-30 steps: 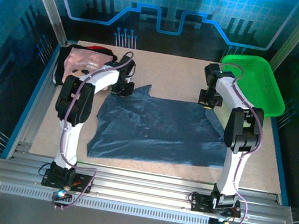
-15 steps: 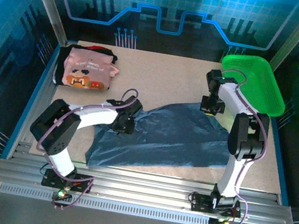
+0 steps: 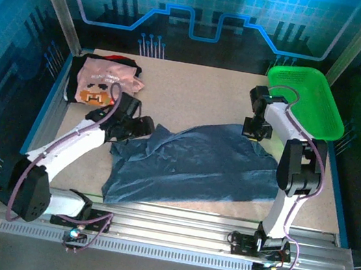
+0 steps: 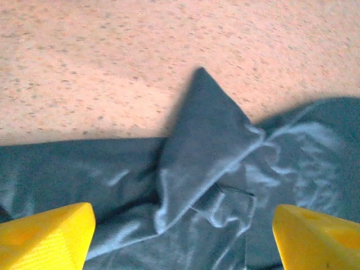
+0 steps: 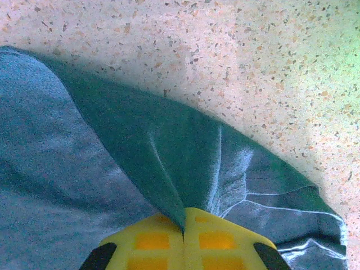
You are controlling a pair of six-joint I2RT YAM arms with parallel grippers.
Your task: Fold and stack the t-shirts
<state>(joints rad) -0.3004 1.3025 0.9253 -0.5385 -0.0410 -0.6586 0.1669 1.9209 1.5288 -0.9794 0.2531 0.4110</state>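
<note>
Now, starting at your far left, the pink t-shirt (image 3: 104,84) with its pixel print lies folded on top of a black shirt (image 3: 75,74) in the far-left corner of the tabletop (image 3: 195,85). Just right of that stack, your left pincer (image 3: 141,128) is raised above the left edge of the slate-blue t-shirt (image 3: 196,165). In the left wrist view its yellow fingers (image 4: 48,233) stand spread wide above loose cloth, gripping none of it, and a turned-over corner of the shirt points toward the bare tabletop. The blue shirt lies rumpled across the middle, with its long axis running from the near left up to the far right; which end is the collar you cannot tell. At its far-right tip your right pincer (image 3: 254,130) is pressed together on a fold of the cloth, and the yellow fingertips (image 5: 216,239) pull the fabric up into a ridge. Beyond that, the green basket (image 3: 311,101) sits in the far-right corner. A second ago your left pincer was down low beside the pink shirt, your arm hiding part of it, and the blue shirt lay spread wider. Since then the pincer has come toward you and its jaws have spread. The shirt's left side is now bunched and narrower, while your right pincer keeps its pinch at the same spot.
</note>
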